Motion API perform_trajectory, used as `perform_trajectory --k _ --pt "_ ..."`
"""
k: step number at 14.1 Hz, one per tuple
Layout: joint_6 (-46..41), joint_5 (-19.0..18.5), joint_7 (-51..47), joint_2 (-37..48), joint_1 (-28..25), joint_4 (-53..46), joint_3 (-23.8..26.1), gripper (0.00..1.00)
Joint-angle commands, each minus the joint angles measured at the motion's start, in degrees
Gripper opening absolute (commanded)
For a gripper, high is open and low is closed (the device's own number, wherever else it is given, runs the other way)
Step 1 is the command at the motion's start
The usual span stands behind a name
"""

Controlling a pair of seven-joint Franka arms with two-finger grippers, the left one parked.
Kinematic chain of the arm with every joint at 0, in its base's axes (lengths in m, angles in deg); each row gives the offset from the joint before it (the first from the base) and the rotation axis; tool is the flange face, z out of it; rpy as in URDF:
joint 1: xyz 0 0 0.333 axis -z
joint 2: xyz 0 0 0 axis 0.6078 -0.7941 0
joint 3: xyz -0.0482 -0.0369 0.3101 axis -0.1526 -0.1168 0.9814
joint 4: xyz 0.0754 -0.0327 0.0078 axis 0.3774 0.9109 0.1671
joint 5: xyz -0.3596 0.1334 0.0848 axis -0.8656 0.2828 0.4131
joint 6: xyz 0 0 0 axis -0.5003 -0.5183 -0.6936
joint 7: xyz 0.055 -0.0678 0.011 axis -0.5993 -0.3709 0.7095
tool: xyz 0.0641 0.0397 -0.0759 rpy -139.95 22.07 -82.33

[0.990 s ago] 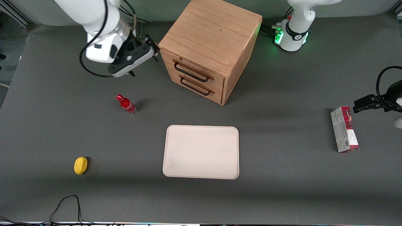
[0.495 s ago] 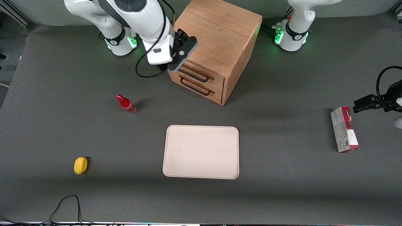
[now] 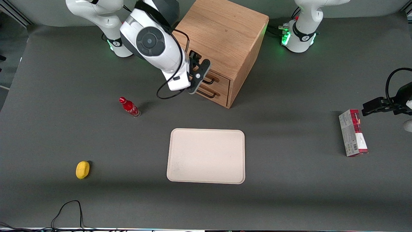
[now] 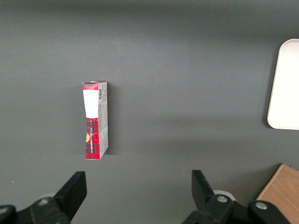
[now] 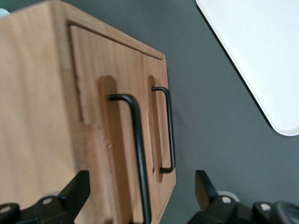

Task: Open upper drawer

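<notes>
Moved: gripper swung from cabinet corner to drawer fronts | Jaws: spread, empty | upper drawer: shut, topmost | handle: between fingers, lengthwise along front, just ahead.

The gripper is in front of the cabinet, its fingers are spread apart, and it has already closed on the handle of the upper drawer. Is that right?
Not quite. The gripper is in front of the cabinet with its fingers spread, but it has not closed on the handle of the upper drawer. The right wrist view shows the handle lying free between the fingers, untouched, and the drawer is shut.
</notes>
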Motion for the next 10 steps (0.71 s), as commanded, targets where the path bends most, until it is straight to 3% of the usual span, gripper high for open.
perform_trajectory --k 1,10 --pt "4.13 -2.03 1.34 -0.2 -0.24 3.14 0.09 1.0" --pt "9.94 -6.59 2.04 -1.52 -0.24 7.45 0.17 1.0"
